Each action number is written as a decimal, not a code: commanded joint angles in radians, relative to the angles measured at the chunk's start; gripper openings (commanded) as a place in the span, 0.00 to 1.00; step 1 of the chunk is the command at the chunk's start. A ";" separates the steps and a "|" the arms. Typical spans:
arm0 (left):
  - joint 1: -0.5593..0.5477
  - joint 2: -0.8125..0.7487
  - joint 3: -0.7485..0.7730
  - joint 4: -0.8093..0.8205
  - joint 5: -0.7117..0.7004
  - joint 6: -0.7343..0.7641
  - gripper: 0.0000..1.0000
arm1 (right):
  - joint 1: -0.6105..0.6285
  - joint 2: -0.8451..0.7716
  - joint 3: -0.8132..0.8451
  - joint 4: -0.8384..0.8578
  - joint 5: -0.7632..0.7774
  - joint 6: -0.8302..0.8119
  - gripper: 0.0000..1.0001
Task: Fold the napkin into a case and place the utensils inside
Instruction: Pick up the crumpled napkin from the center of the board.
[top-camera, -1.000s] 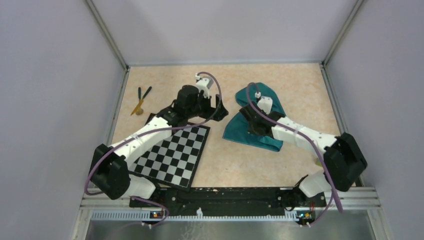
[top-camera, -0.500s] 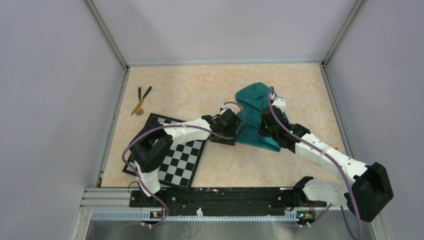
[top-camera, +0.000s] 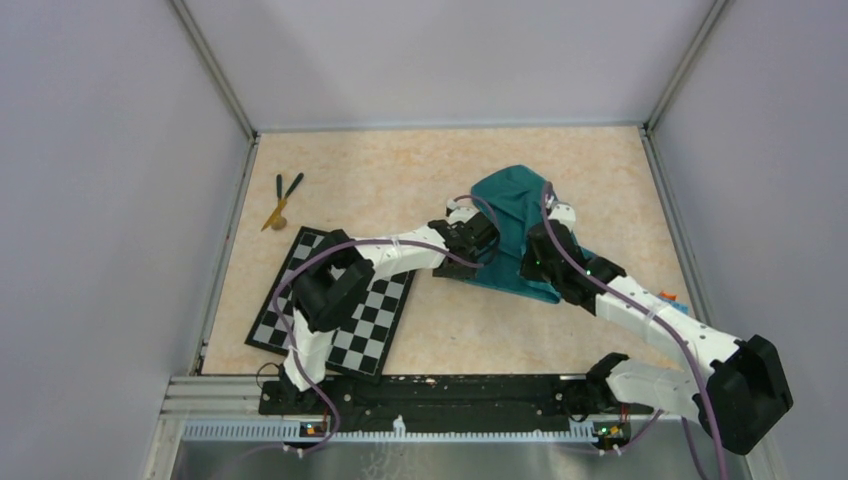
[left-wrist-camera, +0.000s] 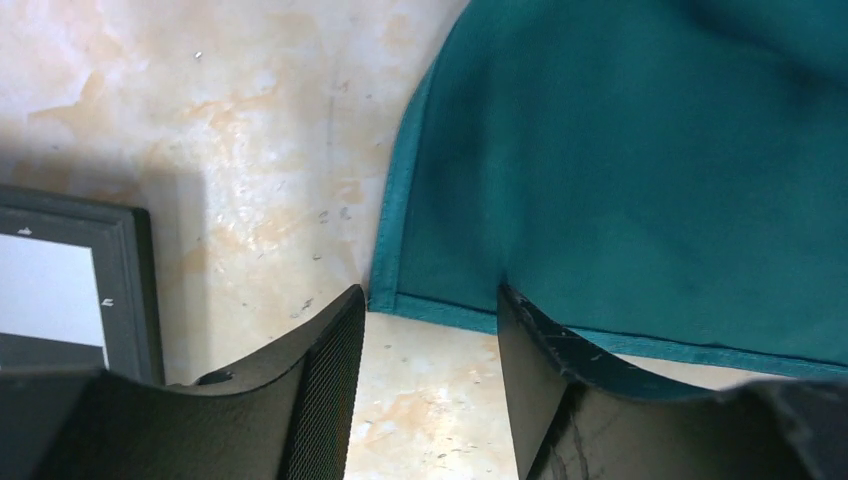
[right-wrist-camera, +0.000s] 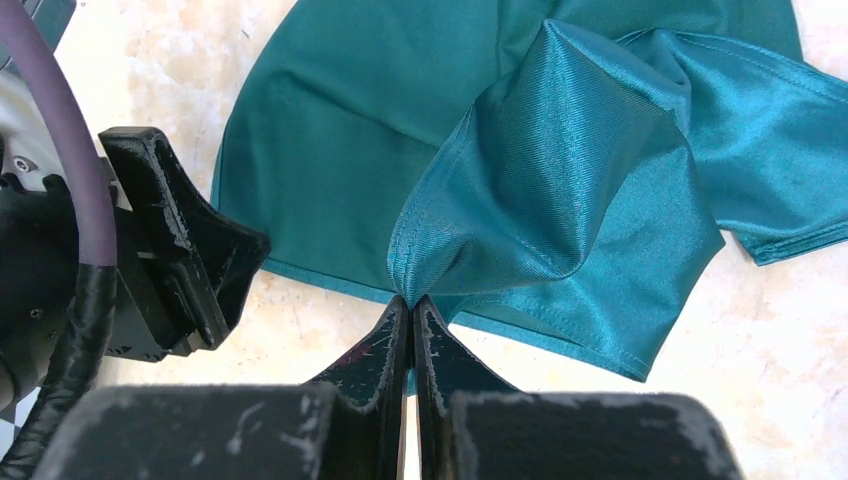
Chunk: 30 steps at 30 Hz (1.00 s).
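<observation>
The napkin (top-camera: 508, 196) lay rumpled on the right half of the surface (top-camera: 400, 170), toward the far side, and had not yet been shaped into a case. One layer lay flat while another part was heaped over it in loose folds. The right claw (right-wrist-camera: 410, 300) was clenched on the napkin, its two tips pressed together on a hemmed edge. That pinch held a ridge of cloth up off the flat layer, which is why the fabric tented toward the claw in the right wrist view. The left claw (left-wrist-camera: 428, 300) sat low at the napkin's near-left corner with its fingers (left-wrist-camera: 318, 380) parted, one over bare surface just outside the hem and the other over the hem itself. The corner therefore lay in the gap between them, and nothing was gripped there as far as the left wrist view showed. That placement read as the set-up for a second hold, probably so that both arms could draw an edge over and lay a straight fold. The utensils (top-camera: 281, 199), two with dark handles and golden ends, lay together near the far-left edge of the surface, just beyond the far corner of the checkerboard mat (top-camera: 365, 335) and well apart from the cloth. They looked set aside until a pouch existed to take them. By this judgement the folding was at an early stage, and the sheeny cloth could slip out of a shallow pinch.
</observation>
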<state>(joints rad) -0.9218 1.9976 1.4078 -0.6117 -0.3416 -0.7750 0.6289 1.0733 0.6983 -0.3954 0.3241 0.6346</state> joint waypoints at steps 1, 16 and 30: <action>-0.009 0.050 0.055 -0.038 -0.029 -0.035 0.56 | -0.015 -0.036 0.001 0.020 0.000 -0.017 0.00; -0.017 0.051 0.048 -0.108 -0.128 -0.053 0.14 | -0.030 -0.108 0.030 -0.070 0.081 -0.019 0.00; -0.017 -0.693 0.047 0.146 -0.082 0.306 0.00 | -0.055 -0.552 0.434 -0.261 0.274 -0.088 0.00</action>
<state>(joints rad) -0.9405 1.5658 1.4612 -0.6468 -0.4511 -0.6292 0.5793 0.6224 0.9863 -0.6559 0.5392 0.5888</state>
